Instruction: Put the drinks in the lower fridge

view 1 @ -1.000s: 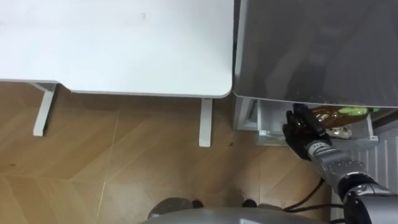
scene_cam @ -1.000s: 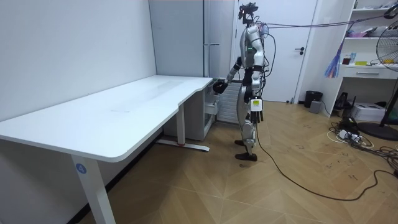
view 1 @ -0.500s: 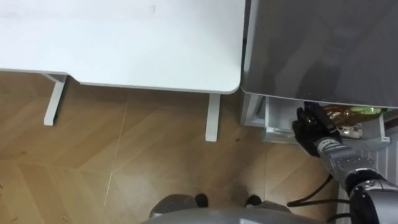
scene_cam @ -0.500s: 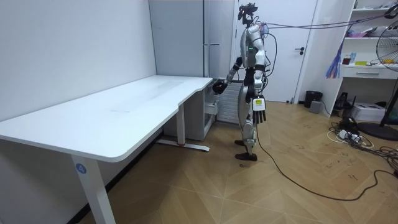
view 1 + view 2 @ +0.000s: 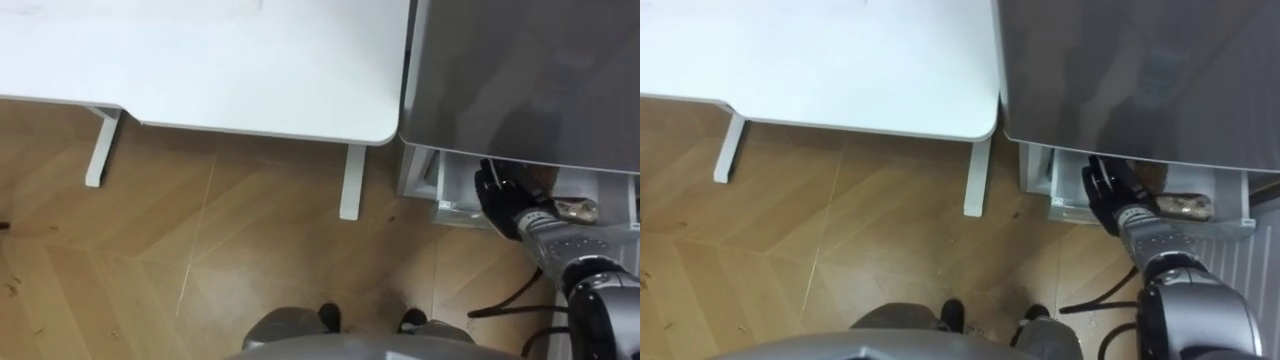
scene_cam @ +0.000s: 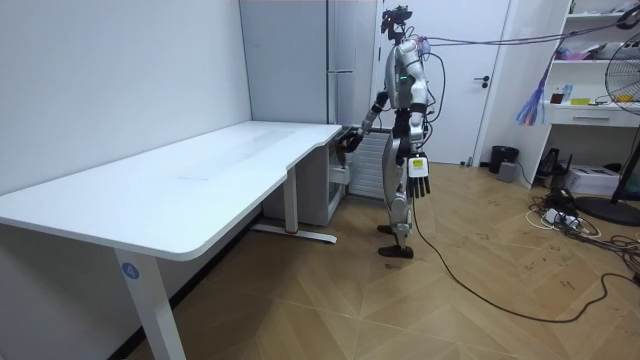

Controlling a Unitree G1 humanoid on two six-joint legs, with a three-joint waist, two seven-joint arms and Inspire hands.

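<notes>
Drink delivery at the lower fridge, left eye view: my right hand (image 5: pixel 505 205) reaches into the open fridge drawer (image 5: pixel 445 208) under the grey fridge (image 5: pixel 520 70), fingers just opening, still bent and close together. A brownish drink bottle (image 5: pixel 575 209) lies on its side inside the drawer, just beside the hand on my right. Whether a fingertip touches it I cannot tell. The white tabletop (image 5: pixel 220 60) ends right beside the fridge on my left, above the wooden floor (image 5: pixel 200 260).

Room view: I stand upright at the tabletop's end, facing the fridge, right arm stretched forward and down to the drawer. My left hand (image 6: pixel 421 184) hangs by the hip, fingers relaxed and straight.

Right eye view: the bottle rests crosswise in the right part of the drawer, and my fingers bend over the left part, under the fridge's overhanging edge.

As I read it, the bottle is down and the step in hand is getting out cleanly. I would draw the hand back along the arm's own line, with the fingers opened flat so they neither roll the bottle nor catch the drawer's front wall or the edge above. Before closing, I would check that the bottle sits below the rim, then press on the drawer front with flat fingers.
</notes>
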